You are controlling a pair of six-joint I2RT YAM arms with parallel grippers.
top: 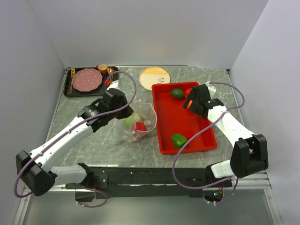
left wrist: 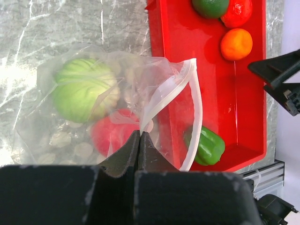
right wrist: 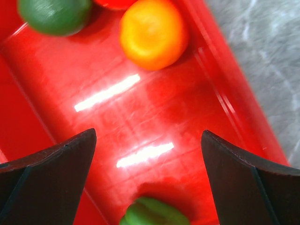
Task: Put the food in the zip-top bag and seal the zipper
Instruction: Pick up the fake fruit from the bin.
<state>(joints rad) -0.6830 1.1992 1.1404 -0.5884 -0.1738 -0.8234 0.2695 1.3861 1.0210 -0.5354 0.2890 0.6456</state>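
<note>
Left wrist | left hand (left wrist: 139,137) clenched on zip-top bag (left wrist: 108,108) rim, propping mouth open | right hand (right wrist: 148,136) released above orange (right wrist: 153,33), likely next pick

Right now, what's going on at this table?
The left gripper is shut on the mouth edge of the bag, holding it open beside the red tray. Two foods are already inside: a light green one and a red one. The right gripper hangs open over the tray, near the orange. The orange, a dark green ball, a red piece and a green pepper are not yet bagged, and the zipper is unsealed.
</note>
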